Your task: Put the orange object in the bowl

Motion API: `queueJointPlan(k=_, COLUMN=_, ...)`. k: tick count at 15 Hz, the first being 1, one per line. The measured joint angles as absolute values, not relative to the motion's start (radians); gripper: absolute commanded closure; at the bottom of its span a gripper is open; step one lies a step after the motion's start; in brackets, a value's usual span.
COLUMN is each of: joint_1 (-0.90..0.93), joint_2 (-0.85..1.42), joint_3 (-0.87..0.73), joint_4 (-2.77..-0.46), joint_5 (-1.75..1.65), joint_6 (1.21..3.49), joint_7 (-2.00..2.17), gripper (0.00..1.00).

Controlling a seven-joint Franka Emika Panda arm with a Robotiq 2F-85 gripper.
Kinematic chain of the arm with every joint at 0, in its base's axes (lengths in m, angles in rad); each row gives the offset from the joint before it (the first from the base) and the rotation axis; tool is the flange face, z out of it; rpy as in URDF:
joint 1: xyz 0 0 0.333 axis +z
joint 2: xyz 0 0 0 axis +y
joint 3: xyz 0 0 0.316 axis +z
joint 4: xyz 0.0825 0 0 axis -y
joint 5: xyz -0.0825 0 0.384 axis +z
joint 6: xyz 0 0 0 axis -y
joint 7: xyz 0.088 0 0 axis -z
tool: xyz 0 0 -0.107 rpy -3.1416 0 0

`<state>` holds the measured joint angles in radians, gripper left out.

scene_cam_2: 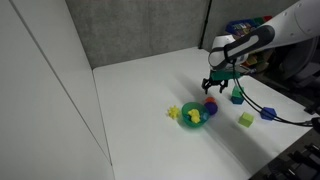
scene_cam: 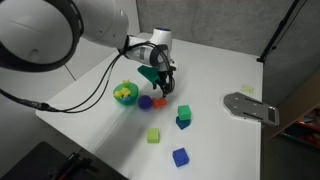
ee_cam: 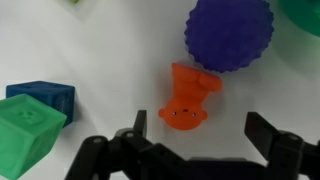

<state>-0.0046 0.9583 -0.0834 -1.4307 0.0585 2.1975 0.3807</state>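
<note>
The orange object [ee_cam: 188,97] is a small orange-red toy figure lying on the white table, right next to the purple ball [ee_cam: 229,33]. It also shows in both exterior views [scene_cam: 160,99] [scene_cam_2: 210,101]. My gripper [ee_cam: 200,130] is open and hangs just above the toy, with a finger on each side of its head end and nothing held. It shows in both exterior views too [scene_cam: 160,86] [scene_cam_2: 212,88]. The small green bowl [scene_cam: 124,95] [scene_cam_2: 192,117], with something yellow inside, stands just beyond the purple ball. Only its edge [ee_cam: 305,12] shows in the wrist view.
A green cube [ee_cam: 25,130] and a blue block [ee_cam: 45,95] sit close beside the toy. A light green cube [scene_cam: 153,134] and a blue cube [scene_cam: 180,156] lie nearer the table's front edge. A grey flat metal plate [scene_cam: 250,106] lies off to the side.
</note>
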Motion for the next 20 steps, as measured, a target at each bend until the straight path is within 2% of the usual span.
queueJointPlan(k=12, joint_1=0.019, joint_2=1.111, joint_3=-0.089, joint_4=-1.323, joint_5=0.099, joint_6=2.219, joint_7=0.56, gripper=0.0)
queueJointPlan(k=13, joint_1=0.02, joint_2=1.117, joint_3=-0.09, joint_4=-1.322, joint_5=0.099, joint_6=2.22, joint_7=0.568, gripper=0.25)
queueJointPlan(k=14, joint_1=0.021, joint_2=1.123, joint_3=-0.091, joint_4=-1.321, joint_5=0.099, joint_6=2.221, joint_7=0.574, gripper=0.26)
queueJointPlan(k=20, joint_1=0.024, joint_2=1.131, joint_3=-0.094, joint_4=-1.312, joint_5=0.099, joint_6=2.221, joint_7=0.587, gripper=0.74)
